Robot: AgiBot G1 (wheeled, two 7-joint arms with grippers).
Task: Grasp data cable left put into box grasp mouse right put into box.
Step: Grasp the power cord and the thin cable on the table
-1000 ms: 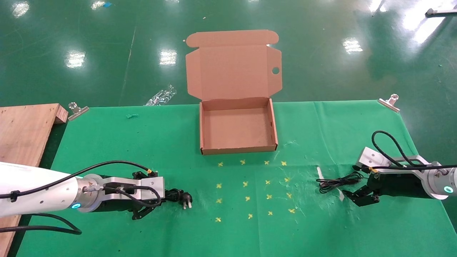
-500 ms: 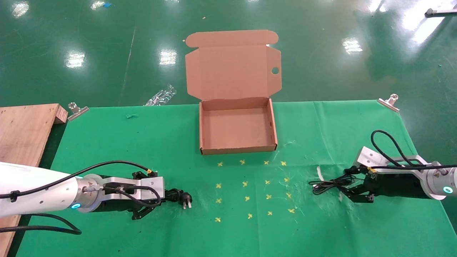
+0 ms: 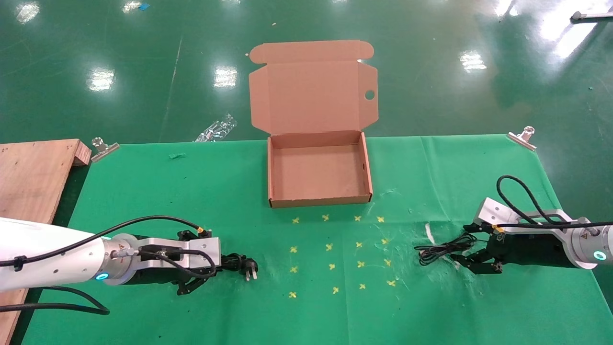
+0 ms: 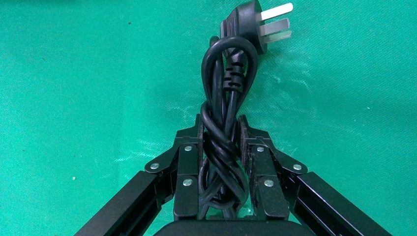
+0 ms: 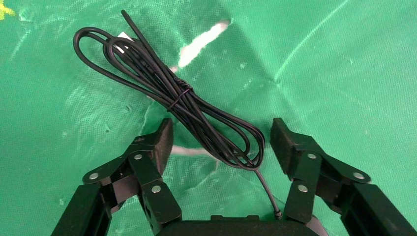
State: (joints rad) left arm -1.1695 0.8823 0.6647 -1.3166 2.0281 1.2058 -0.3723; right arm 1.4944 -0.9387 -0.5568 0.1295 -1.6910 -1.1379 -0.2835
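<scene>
One box (image 3: 320, 172), one data cable (image 4: 223, 113), one thin bundled cord (image 5: 167, 93), two claws, two clips on the desk.

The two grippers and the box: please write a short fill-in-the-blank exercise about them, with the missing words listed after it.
1. The left gripper is shut on the data ____.
2. The right gripper stands ____ around the mouse's thin black cord, its pads not touching it.
3. The box on the green cloth has its lid ____.
4. The plug of the data cable bears three silver ____.

Missing words: cable; open; open; prongs
</scene>
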